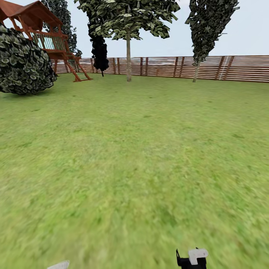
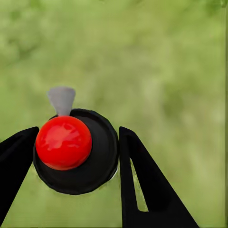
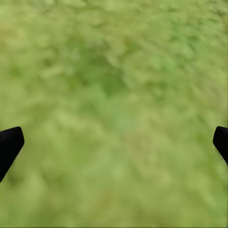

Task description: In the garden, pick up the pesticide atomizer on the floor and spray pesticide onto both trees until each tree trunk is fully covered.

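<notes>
Left pincer (image 2: 76, 166): pinching the pesticide atomizer (image 2: 90, 161). In the left wrist view the two black fingers (image 2: 142, 185) sit at the lower left and lower right of the frame, one against each side of the round black body of the bottle. The red top (image 2: 63, 142) faces the camera, and a small grey nozzle (image 2: 61, 99) projects from it toward the upper part of the frame. Blurred green lawn (image 2: 166, 71) lies behind the bottle.

Right pincer (image 3: 114, 147): spread wide. In the right wrist view only the black fingertips (image 3: 9, 145) enter at the left and right edges of the frame, with nothing but grass between them.

Head view: open lawn (image 1: 134, 157) occupies most of the frame. A black and white part of the right arm (image 1: 192, 258) shows at the bottom edge, right of centre; a pale sliver at the bottom left edge is too small to identify.

Two trees stand at the far end of the lawn, in front of the brown slat fence (image 1: 168, 67). One tree (image 1: 129, 18) is at upper centre, with a straight pale trunk (image 1: 128, 59). The other tree (image 1: 209, 22) is at upper right, with a thinner-looking, slightly leaning trunk (image 1: 195, 73). A black narrow conifer (image 1: 99, 52) stands just left of the central trunk. A wooden play structure (image 1: 45, 33) and a large round bush (image 1: 22, 61) occupy the upper left corner.
</notes>
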